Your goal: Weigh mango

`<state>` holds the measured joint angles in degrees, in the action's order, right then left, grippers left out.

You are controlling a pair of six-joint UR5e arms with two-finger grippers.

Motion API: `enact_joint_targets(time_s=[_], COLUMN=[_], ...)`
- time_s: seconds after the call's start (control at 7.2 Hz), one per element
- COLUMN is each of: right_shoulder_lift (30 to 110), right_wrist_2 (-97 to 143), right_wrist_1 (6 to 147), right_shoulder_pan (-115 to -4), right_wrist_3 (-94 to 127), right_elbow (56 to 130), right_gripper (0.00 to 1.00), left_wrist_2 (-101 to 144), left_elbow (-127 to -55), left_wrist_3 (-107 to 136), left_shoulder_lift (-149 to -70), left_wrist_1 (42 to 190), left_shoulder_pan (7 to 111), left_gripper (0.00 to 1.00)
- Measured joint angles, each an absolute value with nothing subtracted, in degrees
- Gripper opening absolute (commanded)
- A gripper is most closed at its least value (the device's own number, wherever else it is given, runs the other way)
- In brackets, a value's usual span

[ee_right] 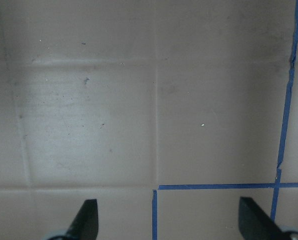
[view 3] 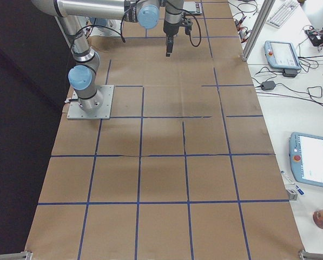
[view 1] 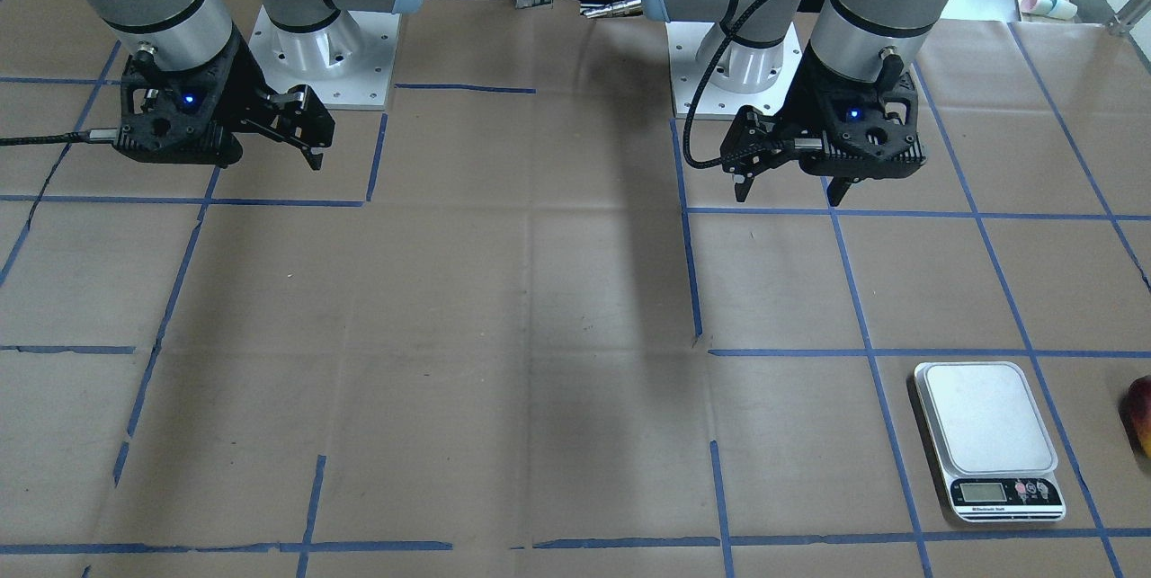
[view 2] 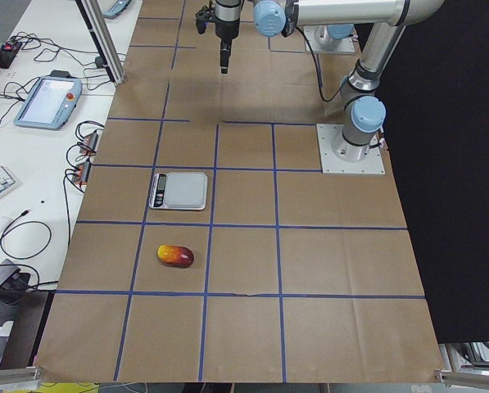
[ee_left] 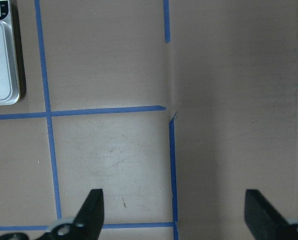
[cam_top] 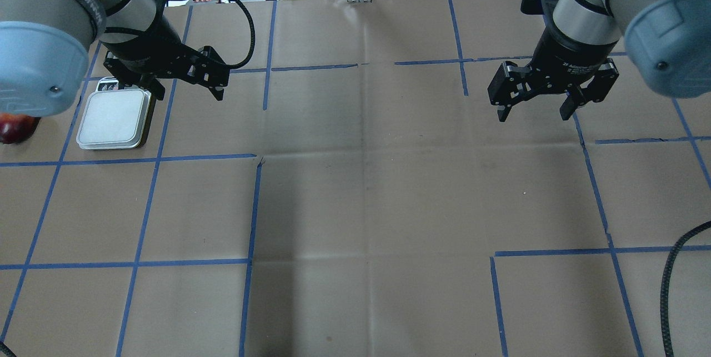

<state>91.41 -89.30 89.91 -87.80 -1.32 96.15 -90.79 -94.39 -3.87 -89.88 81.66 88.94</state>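
The mango [view 2: 175, 256], red fading to yellow, lies on the brown paper at the table's left end, beside the scale. It also shows at the edge of the front view [view 1: 1140, 414] and of the overhead view [cam_top: 14, 128]. The scale [view 1: 985, 434] [cam_top: 114, 119] [view 2: 178, 189] [ee_left: 0, 60] has a bare silver plate. My left gripper [view 1: 791, 187] [cam_top: 189, 93] [ee_left: 173, 215] is open and empty, raised above the table beside the scale. My right gripper [cam_top: 534, 117] [view 1: 310, 146] [ee_right: 168, 220] is open and empty, raised over the table's other half.
Blue tape lines [cam_top: 255, 207] grid the brown paper. The two arm bases [view 1: 324, 57] [view 1: 733, 66] stand at the robot's edge. Side tables hold teach pendants [view 2: 47, 102] [view 3: 312, 162] and cables beyond the far edge.
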Motion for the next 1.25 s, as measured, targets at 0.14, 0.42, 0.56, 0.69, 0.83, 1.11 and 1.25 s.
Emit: enact_joint_targets(time_s=[0.14, 0.42, 0.56, 0.69, 0.83, 1.11, 1.25], right_shoulder_lift=[91.4, 91.4, 91.4, 91.4, 91.4, 91.4, 91.4], right_wrist_2=[-89.3, -89.3, -89.3, -89.3, -89.3, -89.3, -89.3], right_wrist_1=[89.9, 89.9, 89.9, 89.9, 89.9, 89.9, 89.9], right_shoulder_pan=[-87.8, -87.8, -87.8, -87.8, -87.8, -87.8, -87.8], right_wrist_3=[-1.3, -1.3, -1.3, -1.3, -1.3, -1.3, -1.3], right_elbow=[96.2, 96.2, 96.2, 96.2, 96.2, 96.2, 96.2], right_gripper=[1.00, 1.00, 1.00, 1.00, 1.00, 1.00, 1.00], left_wrist_2=[-90.8, -90.7, -90.7, -90.7, -90.6, -90.6, -90.5], left_elbow=[-94.4, -94.4, -94.4, -94.4, -94.4, -94.5, -94.5], left_wrist_3=[-3.9, -3.8, -3.8, -3.8, -3.8, -3.9, -3.9], left_shoulder_lift=[-90.0, -90.1, -90.2, -90.2, -90.3, -90.8, -91.0], left_wrist_1=[81.7, 81.6, 81.6, 81.6, 81.5, 81.5, 81.5], left_shoulder_pan=[88.9, 88.9, 88.9, 88.9, 88.9, 88.9, 88.9], left_gripper=[1.00, 1.00, 1.00, 1.00, 1.00, 1.00, 1.00])
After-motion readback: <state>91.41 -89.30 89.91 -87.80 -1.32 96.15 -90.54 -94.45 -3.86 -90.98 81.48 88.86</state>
